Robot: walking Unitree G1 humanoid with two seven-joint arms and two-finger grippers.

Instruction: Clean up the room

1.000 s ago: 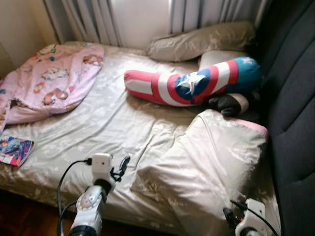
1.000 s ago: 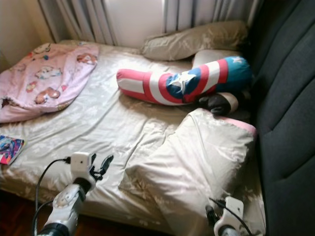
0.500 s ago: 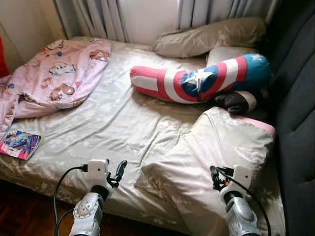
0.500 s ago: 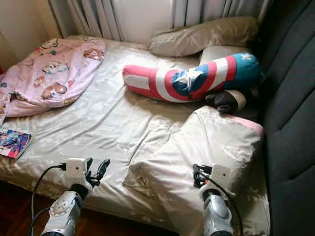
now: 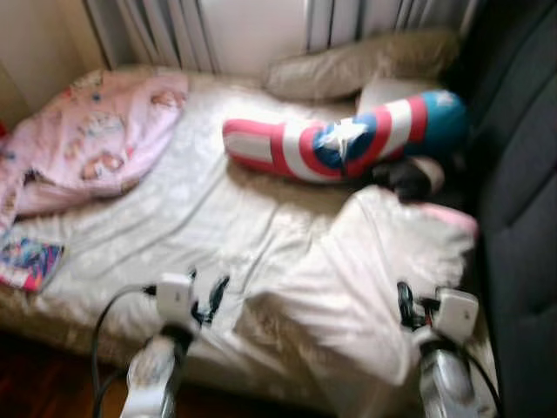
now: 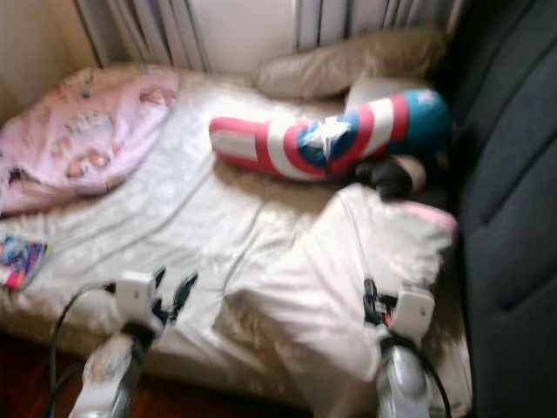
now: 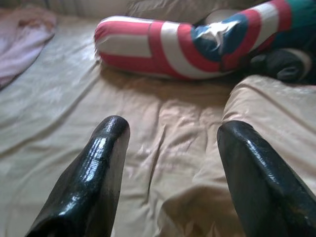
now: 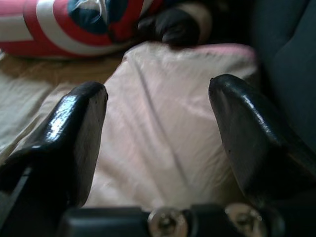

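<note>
A wrinkled cream pillow is lying on the bed beside the dark headboard. Both the left pincer and the right pincer are hovering wide open, holding nothing.

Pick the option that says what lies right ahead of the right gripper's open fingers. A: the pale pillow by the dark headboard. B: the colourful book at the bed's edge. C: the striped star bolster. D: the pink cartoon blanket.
A: in the right wrist view the right gripper has its fingers spread over the pale pillow, next to the dark headboard.
</note>
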